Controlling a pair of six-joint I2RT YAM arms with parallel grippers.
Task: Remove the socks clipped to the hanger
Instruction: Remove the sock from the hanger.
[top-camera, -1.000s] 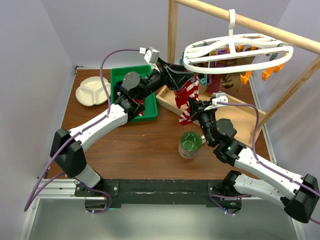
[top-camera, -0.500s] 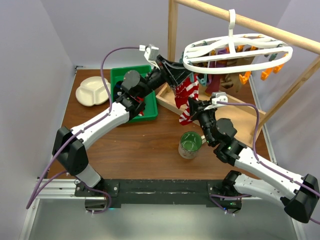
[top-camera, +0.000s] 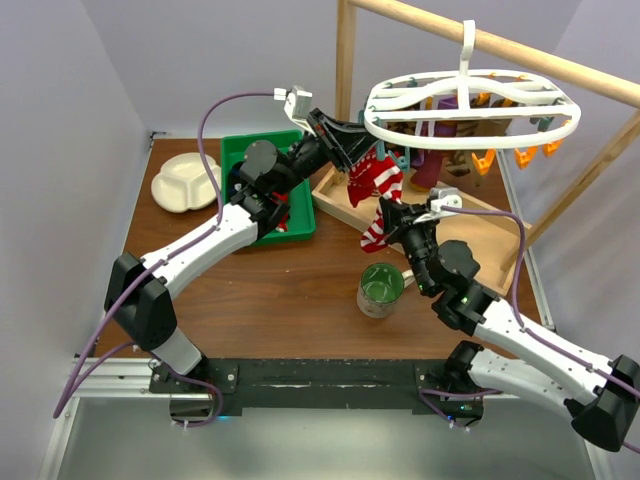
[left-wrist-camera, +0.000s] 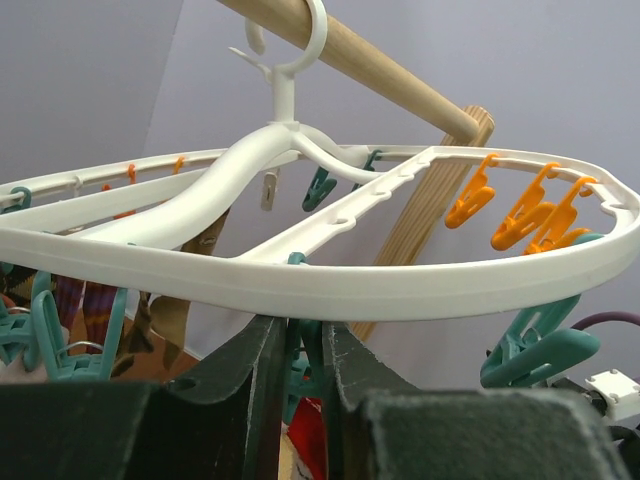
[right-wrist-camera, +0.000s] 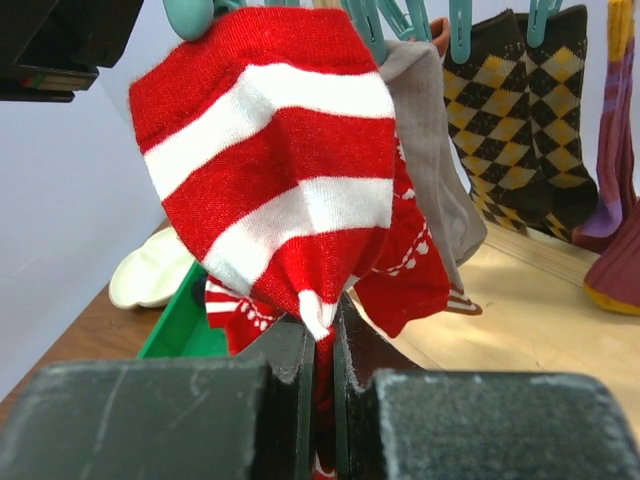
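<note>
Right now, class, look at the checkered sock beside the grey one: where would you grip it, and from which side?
I'd pinch the checkered sock across its free lower end, coming up from below. It hangs flat and straight from a teal clip, so its lower end dangles free. The grey sock overlaps one edge.

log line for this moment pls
phase: unclip sock | left tool: pinching teal clip under hanger rim | right tool: shut on red-white striped sock | sock: clipped at top
</note>
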